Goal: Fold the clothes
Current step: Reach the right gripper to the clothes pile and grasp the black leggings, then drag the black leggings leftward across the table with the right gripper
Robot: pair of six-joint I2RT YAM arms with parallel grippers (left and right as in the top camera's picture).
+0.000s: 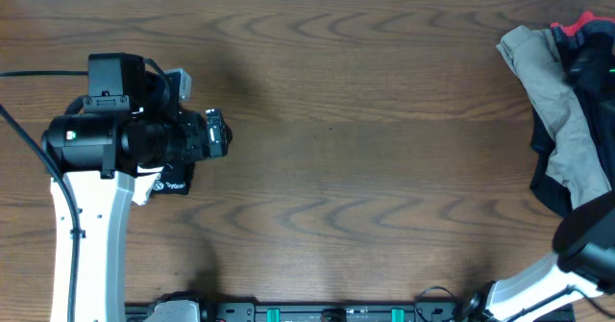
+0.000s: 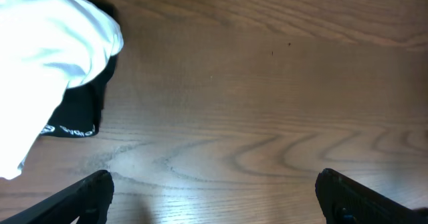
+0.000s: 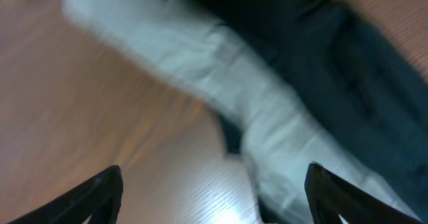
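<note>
A pile of clothes lies at the table's far right: a beige garment (image 1: 567,111), black pants (image 1: 553,183) and a coral-red waistband (image 1: 579,24). My right gripper (image 3: 214,207) is open and empty, hovering over the beige garment (image 3: 254,124) and the black pants (image 3: 348,57). A folded black garment with white lettering (image 1: 175,180) and a white garment (image 1: 144,189) lie under my left arm. In the left wrist view the white garment (image 2: 47,57) lies on the black one (image 2: 77,114). My left gripper (image 2: 214,204) is open and empty over bare wood to their right.
The wooden table (image 1: 365,149) spans the view. The left arm's body (image 1: 106,139) covers most of the folded stack. The right arm (image 1: 586,245) rises at the bottom right corner. A rail with cables (image 1: 317,312) runs along the front edge.
</note>
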